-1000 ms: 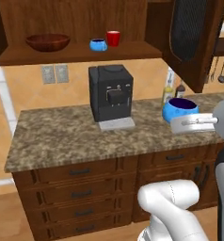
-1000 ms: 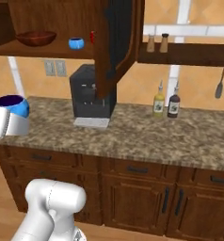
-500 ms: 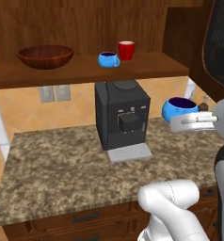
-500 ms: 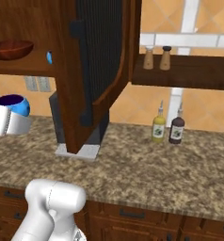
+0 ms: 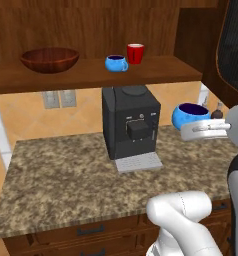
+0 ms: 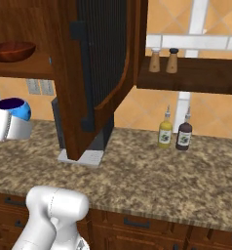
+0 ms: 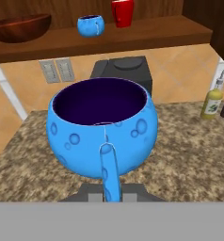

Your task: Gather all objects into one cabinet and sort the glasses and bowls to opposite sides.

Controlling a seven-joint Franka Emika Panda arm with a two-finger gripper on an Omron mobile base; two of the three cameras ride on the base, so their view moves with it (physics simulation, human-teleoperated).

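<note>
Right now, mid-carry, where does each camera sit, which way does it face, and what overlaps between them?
Left base view: behind the arm's left, facing the open cabinet shelf with wooden bowl, blue cup, red cup; white arm lower right.
Right base view: behind the arm's right, facing the cabinet door and sauce bottles; arm lower left.
Hand view: on the hand, looking along the gripper past the held cup toward the shelf.
Shared: both base views show the held cup, coffee machine and counter.

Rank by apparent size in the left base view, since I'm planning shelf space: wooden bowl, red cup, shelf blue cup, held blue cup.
1. Wooden bowl
2. Held blue cup, though it sits nearer the camera
3. Red cup and shelf blue cup: too alike to rank
</note>
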